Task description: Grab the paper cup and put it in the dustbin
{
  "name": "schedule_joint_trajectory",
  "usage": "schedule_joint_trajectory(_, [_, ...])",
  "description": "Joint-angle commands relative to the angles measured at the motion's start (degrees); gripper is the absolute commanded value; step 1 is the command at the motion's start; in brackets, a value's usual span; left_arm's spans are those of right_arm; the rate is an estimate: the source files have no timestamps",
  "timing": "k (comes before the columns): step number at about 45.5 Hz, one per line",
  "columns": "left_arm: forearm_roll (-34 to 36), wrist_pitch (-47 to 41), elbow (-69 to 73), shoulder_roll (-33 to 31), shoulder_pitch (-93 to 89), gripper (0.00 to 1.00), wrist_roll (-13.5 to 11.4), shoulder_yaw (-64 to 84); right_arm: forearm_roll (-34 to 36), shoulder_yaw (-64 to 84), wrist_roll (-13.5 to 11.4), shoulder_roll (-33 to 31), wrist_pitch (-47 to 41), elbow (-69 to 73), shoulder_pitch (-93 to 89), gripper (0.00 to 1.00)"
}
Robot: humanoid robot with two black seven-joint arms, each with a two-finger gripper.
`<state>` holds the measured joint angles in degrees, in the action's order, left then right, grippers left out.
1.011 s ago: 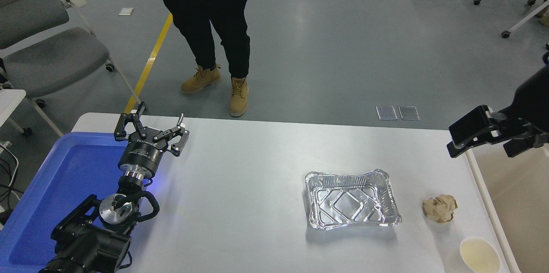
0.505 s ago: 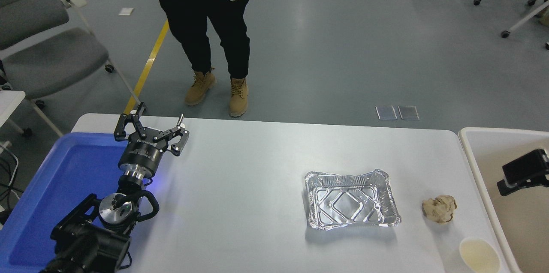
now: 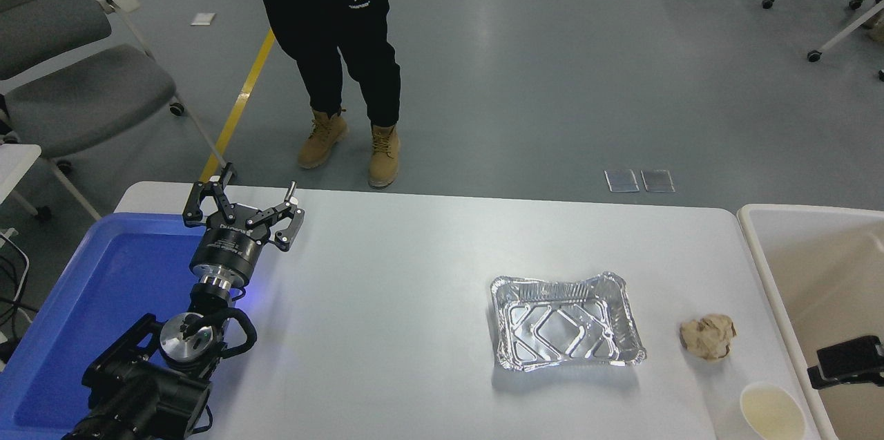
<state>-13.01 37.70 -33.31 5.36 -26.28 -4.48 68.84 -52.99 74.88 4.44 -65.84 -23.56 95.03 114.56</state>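
At the right edge of the picture, only a black slab of the robot's right hand (image 3: pixel 848 361) shows, hanging over the inside of the large rectangular cream plastic dustbin (image 3: pixel 760 267); whether that hand is wide or narrow cannot be told, since its fingers are out of view. Just to its left and a little nearer the camera, across the dustbin's thick pale rim, the small round white paper cup (image 3: pixel 772 412) stands upright on the white counter (image 3: pixel 387 329), mouth up, at the counter's near right corner. Being round, the cup has no long axis to line up with. Beyond the cup lies a crumpled tan paper ball (image 3: pixel 707 336), and further left a shiny rectangular foil tray (image 3: pixel 566 321). The left hand (image 3: pixel 243 212) is parked far off at the lower left, fingers spread wide, beside a large blue plastic tray (image 3: pixel 103 288). The right hand is by far the nearer, and would likely need to cross the rim leftward to reach the cup.
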Motion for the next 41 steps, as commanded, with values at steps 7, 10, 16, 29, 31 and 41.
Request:
schedule_joint_trajectory(7, [0.0,0.0,0.0,0.0,0.0,0.99,0.0,0.0,-2.8,-14.4,0.7,2.1,7.5,-5.1,-20.4,1.0])
schedule_joint_trajectory(10, [0.0,0.0,0.0,0.0,0.0,0.99,0.0,0.0,-3.0,-15.4,0.7,2.4,7.6,-5.6,-21.8,1.0])
schedule_joint_trajectory(16, [0.0,0.0,0.0,0.0,0.0,0.99,0.0,0.0,-3.6,-18.7,0.8,4.0,9.3,-7.6,-27.6,1.0])
schedule_joint_trajectory(29, [0.0,0.0,0.0,0.0,0.0,0.99,0.0,0.0,-7.7,-25.5,2.0,6.0,11.2,-12.9,-39.0,1.0])
schedule_joint_trajectory(31, [0.0,0.0,0.0,0.0,0.0,0.99,0.0,0.0,-7.7,-25.7,2.2,6.5,12.0,-13.4,-39.7,1.0])
schedule_joint_trajectory(41, [0.0,0.0,0.0,0.0,0.0,0.99,0.0,0.0,-7.7,-27.8,2.2,8.4,13.4,-16.1,-43.7,1.0])
